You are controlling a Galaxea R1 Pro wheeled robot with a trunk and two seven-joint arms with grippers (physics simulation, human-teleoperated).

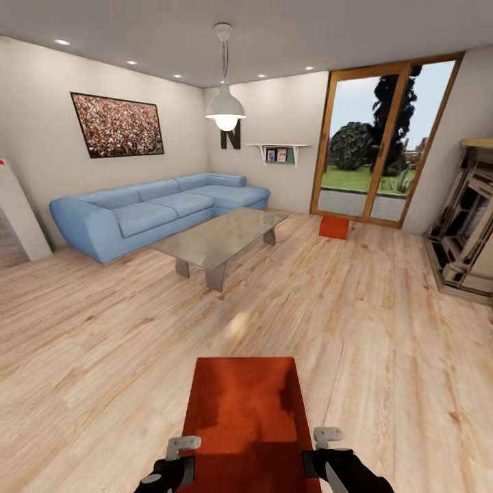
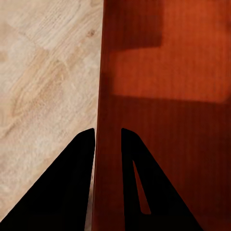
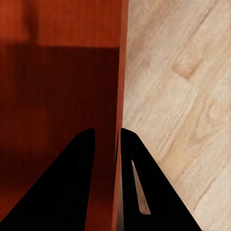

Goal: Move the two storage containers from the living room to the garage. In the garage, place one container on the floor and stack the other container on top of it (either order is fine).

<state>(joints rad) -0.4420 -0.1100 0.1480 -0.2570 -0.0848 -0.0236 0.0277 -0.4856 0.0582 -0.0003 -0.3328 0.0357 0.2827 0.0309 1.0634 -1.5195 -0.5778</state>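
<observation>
One orange-red storage container [image 1: 245, 411] hangs just in front of me over the light wood plank floor [image 1: 383, 342] of the living room. My left gripper [image 1: 183, 452] is shut on its left wall, with the two dark fingers [image 2: 72, 183] straddling the container's wall [image 2: 108, 96] in the left wrist view. My right gripper [image 1: 322, 445] is shut on the right wall, whose thin edge [image 3: 120, 72] runs between the fingers [image 3: 144, 183]. The second storage container [image 1: 335, 226] sits on the floor far ahead, by the glass door.
A glass coffee table [image 1: 219, 239] stands ahead left, with a long blue sofa [image 1: 157, 209] behind it. The wood-framed glass door [image 1: 383, 137] is at the back right. A brown fireplace-like unit [image 1: 469, 226] lines the right wall. A white pillar stands at far left.
</observation>
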